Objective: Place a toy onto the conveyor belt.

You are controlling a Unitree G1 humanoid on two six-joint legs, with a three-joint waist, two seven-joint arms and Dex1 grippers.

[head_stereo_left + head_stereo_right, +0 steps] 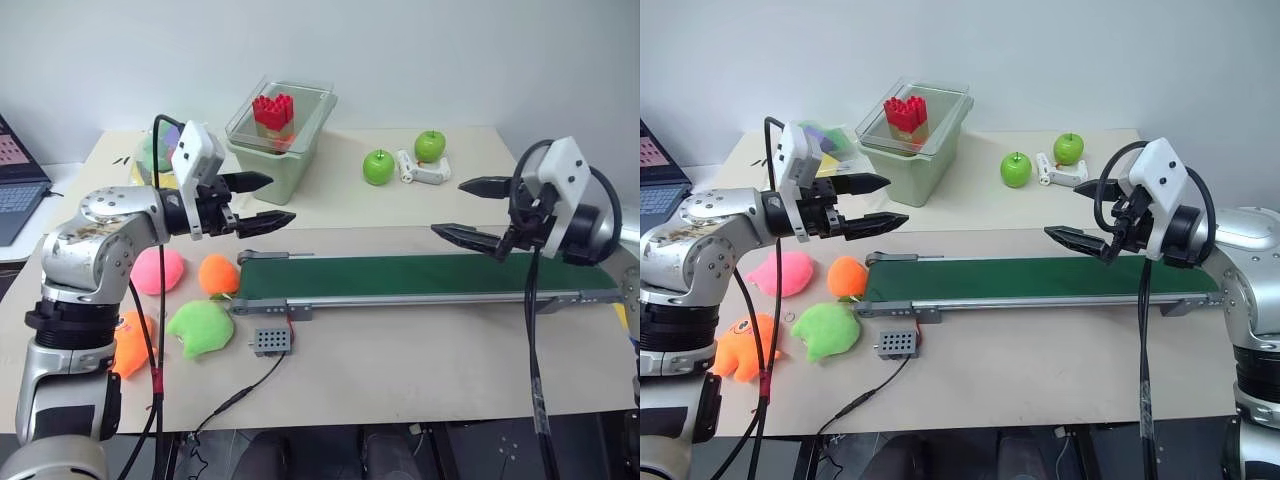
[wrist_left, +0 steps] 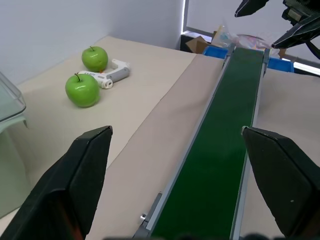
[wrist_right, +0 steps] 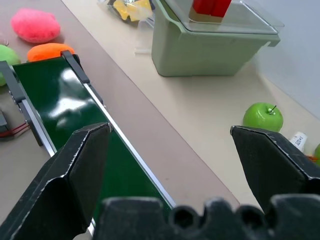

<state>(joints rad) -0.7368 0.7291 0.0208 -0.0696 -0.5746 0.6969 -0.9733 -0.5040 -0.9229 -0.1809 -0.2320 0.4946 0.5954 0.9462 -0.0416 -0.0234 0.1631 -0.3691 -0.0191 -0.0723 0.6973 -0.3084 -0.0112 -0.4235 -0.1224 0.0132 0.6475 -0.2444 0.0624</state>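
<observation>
Along the near side of the beige surface (image 1: 420, 380) runs the conveyor belt (image 1: 420, 275), its dark green band bare from end to end. Plush toys cluster at its left end: a round orange one (image 1: 218, 274) just beside the roller, a pink one (image 1: 158, 270) further left, a lime-green one (image 1: 202, 328) in front, and an orange monster-shaped one (image 1: 130, 345) partly behind the left arm. A small grey box (image 1: 271, 341) with a black cable lies just before the belt frame.

Behind the belt stands a pale green bin (image 1: 280, 165) with a clear lid, and a red block (image 1: 273, 110) shows at the top of it. To its right are two green apples (image 1: 378, 167) (image 1: 430, 146) with a white handheld device (image 1: 425, 172) between them.

The left end effector (image 1: 280, 198) hangs above the belt's left end with its fingers spread wide – empty, touching nothing. The right end effector (image 1: 450, 207) hovers over the belt's right part, fingers likewise spread and empty. The two point toward each other, well apart.

A laptop (image 1: 20, 185) sits at the far left edge – behind everything is a plain white wall.
</observation>
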